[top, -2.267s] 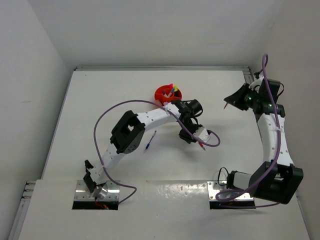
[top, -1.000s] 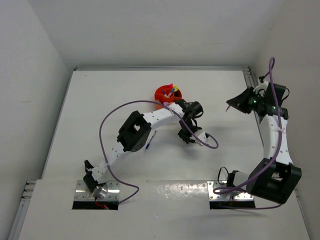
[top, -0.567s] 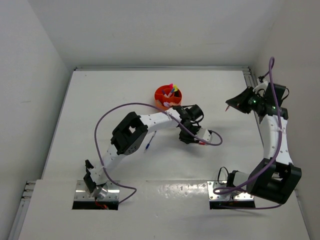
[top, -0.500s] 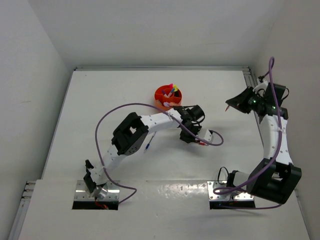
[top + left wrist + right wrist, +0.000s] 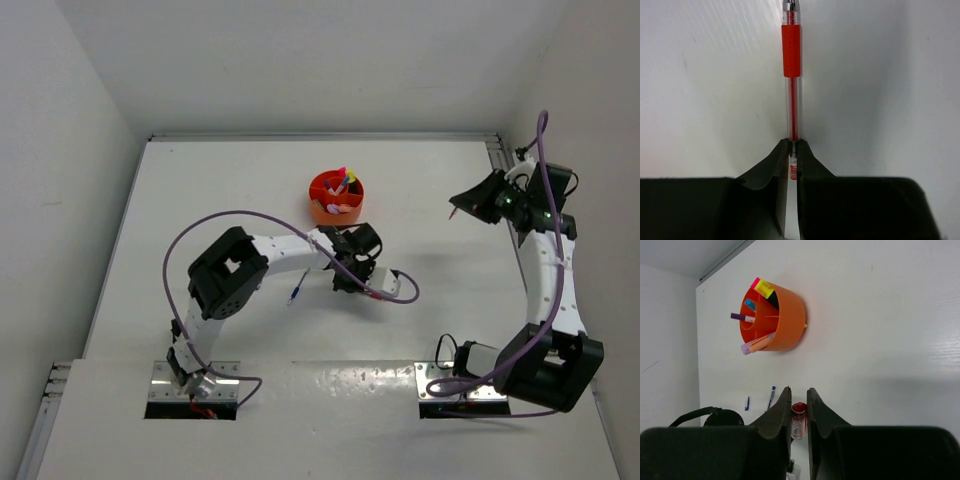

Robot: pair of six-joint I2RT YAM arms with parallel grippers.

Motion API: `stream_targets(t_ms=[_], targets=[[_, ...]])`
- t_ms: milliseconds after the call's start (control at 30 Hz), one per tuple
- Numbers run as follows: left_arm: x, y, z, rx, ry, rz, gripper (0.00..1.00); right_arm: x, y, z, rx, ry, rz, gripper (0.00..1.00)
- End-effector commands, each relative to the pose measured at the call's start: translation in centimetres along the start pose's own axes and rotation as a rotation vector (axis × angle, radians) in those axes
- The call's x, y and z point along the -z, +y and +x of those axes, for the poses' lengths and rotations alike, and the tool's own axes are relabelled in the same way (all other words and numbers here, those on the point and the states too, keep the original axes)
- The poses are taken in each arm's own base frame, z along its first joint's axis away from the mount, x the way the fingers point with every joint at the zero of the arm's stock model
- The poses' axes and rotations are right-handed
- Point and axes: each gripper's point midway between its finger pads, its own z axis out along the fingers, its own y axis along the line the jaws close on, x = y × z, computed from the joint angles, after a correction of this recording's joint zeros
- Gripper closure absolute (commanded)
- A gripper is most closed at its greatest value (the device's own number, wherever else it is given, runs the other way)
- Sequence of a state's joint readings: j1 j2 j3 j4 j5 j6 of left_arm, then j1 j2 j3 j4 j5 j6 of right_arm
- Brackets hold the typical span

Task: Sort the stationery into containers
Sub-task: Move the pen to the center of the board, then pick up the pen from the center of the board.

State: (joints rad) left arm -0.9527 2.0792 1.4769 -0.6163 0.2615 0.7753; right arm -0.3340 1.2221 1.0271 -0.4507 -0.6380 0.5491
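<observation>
My left gripper [image 5: 352, 279] is low over the table's middle, in front of the round orange tub [image 5: 337, 196]. In the left wrist view its jaws [image 5: 792, 146] are shut on the rear end of a thin red pen [image 5: 791, 55], which points straight ahead along the white table. My right gripper [image 5: 460, 208] is raised at the right. In the right wrist view it [image 5: 799, 405] is shut on a small clear pen cap with a red end [image 5: 799, 419]. The tub [image 5: 774, 317] holds pink- and yellow-capped highlighters, a purple pen, and lilac and orange markers.
A thin blue pen [image 5: 298, 289] lies on the table left of my left gripper; it also shows in the right wrist view [image 5: 771, 396], with a short blue piece [image 5: 747, 403] beside it. My left arm's purple cable [image 5: 395, 290] loops right of the gripper. White walls enclose the table.
My left gripper has moved left and slightly nearer with the red pen, and the left arm's elbow has swung left. My right arm has barely moved.
</observation>
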Motion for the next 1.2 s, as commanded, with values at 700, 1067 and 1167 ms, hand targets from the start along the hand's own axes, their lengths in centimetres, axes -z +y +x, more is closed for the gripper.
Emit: stream_targets(t_ms=[700,1067,1167], targets=[[-0.2,-4.3,1.0,0.192,0.086,0.147,0.53,0.8,4.3,-1.3,0.111,-0.038,-0.083,1.0],[-0.9,-2.6,-2.3,0.211,-0.018,0.064,0.64,0.7,4.0,-1.1,0.114,-0.035,-0.076,1.0],[-0.9,-2.6,-3.0,0.214,-0.041,0.066,0.64,0.7,4.0,-1.0,0.117,-0.033,-0.077,1.0]])
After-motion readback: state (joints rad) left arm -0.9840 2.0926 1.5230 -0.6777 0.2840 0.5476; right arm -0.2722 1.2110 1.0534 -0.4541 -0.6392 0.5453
